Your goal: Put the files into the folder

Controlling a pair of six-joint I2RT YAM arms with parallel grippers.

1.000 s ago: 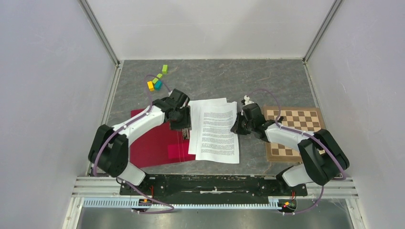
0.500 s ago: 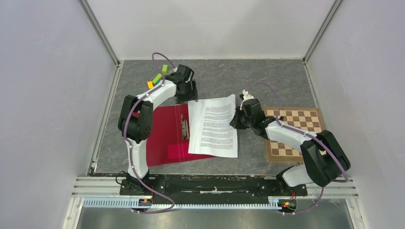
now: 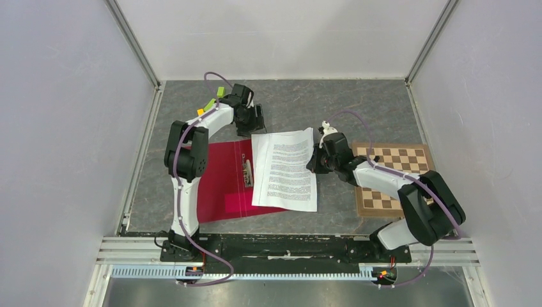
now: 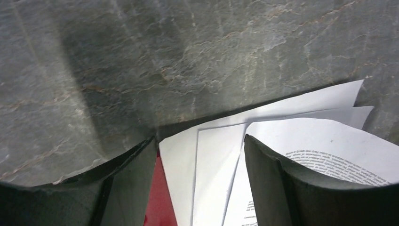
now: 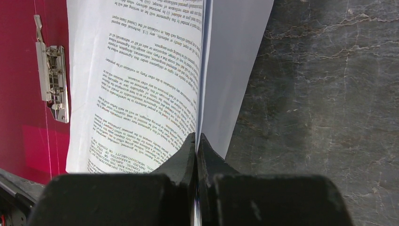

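The red folder lies open on the table, its metal clip near its right edge. The files, white printed sheets, lie partly over the folder's right side with their right edge lifted. My right gripper is shut on that edge; in the right wrist view the jaws pinch the files beside the folder and clip. My left gripper hangs open just beyond the files' far left corner. In its wrist view the gripper frames the files and a strip of folder, holding nothing.
A brown chessboard lies right of the files, under my right arm. Small coloured blocks sit at the far left by my left arm. White walls close the table's left, right and back.
My left gripper moved from over the folder's clip to the far edge of the files and opened wider. The splayed sheets have drawn together and shifted slightly left. The right gripper kept its hold.
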